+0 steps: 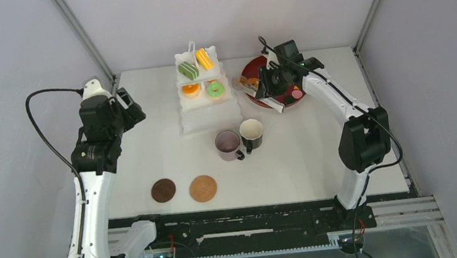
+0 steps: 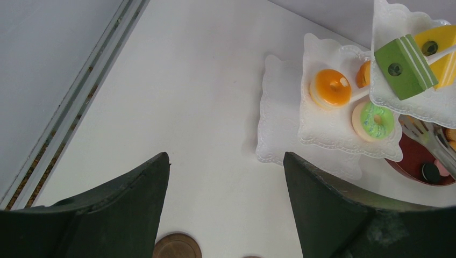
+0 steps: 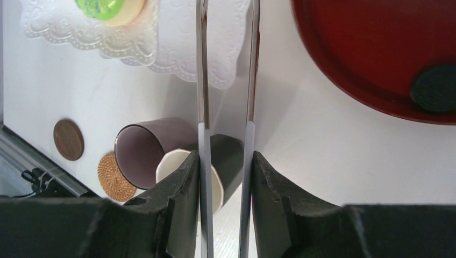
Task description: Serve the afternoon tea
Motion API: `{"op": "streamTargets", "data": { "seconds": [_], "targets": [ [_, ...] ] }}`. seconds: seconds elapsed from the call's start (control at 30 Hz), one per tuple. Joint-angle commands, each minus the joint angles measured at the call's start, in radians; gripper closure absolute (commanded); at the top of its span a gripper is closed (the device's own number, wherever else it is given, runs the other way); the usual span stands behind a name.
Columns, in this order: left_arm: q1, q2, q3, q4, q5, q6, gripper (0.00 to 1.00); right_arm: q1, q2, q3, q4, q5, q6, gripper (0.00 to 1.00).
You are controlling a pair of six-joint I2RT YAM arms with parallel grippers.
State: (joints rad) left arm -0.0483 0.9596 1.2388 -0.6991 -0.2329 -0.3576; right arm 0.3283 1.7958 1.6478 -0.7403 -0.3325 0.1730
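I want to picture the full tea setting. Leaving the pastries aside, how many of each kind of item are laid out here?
Mugs: 2, the mauve mug and the black mug
Coasters: 2, the dark coaster and the woven coaster
Tiered stand: 1
Red tray: 1
Tongs: 1
Total: 7

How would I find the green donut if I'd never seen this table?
Find the white three-tier stand at the back of the table. Look at its middle tier, under the cake slices. The green donut sits on the right side, the only green ring, beside an orange donut.
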Motion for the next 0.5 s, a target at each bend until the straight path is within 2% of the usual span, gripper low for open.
{"op": "streamTargets", "data": {
  "seconds": [0.0, 0.47],
  "targets": [
    [0.000, -0.021, 0.001, 0.011, -0.011, 0.014, 0.18, 0.011, 0.026, 0.028, 0.081, -0.057, 0.006, 0.99],
    [-0.001, -0.021, 0.009, 0.003, -0.015, 0.011, 0.18, 0.049, 0.102, 0.039, 0.125, -0.097, -0.032, 1.00]
  ]
}}
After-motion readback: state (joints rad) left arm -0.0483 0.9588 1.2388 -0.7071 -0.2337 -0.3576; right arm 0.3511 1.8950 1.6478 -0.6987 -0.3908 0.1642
